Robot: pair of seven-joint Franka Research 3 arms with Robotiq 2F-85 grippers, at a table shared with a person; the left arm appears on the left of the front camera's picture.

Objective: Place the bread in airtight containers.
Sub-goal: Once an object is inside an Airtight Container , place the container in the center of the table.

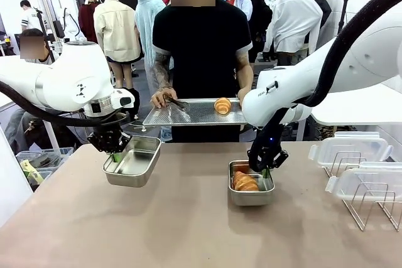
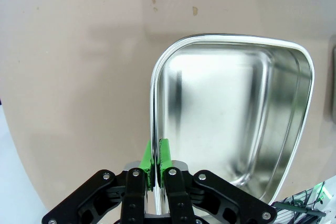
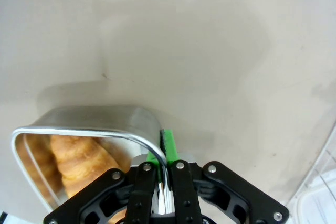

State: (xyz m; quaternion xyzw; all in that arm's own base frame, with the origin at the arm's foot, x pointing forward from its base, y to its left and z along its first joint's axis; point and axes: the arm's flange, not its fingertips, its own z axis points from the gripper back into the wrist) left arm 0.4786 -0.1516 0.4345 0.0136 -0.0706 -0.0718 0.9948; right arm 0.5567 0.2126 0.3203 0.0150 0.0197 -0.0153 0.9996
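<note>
My left gripper (image 1: 115, 155) is shut on the near-left rim of an empty steel airtight container (image 1: 133, 162), which sits tilted just over the table. In the left wrist view the green pads of the left gripper (image 2: 156, 154) pinch that container's (image 2: 231, 114) wall. My right gripper (image 1: 267, 170) is shut on the far-right rim of a second container (image 1: 250, 197), which holds one croissant (image 1: 245, 182). In the right wrist view the right gripper (image 3: 161, 150) clamps the rim of this container (image 3: 94, 113), with the bread (image 3: 79, 161) inside it. Another croissant (image 1: 222, 105) lies on the tray.
A person at the far side holds a perforated metal tray (image 1: 188, 116) and tongs (image 1: 178, 102) above the table edge. Two translucent lids (image 1: 349, 149) (image 1: 367, 182) rest on a wire rack (image 1: 370, 210) at the right. Bare table lies between the containers and in front.
</note>
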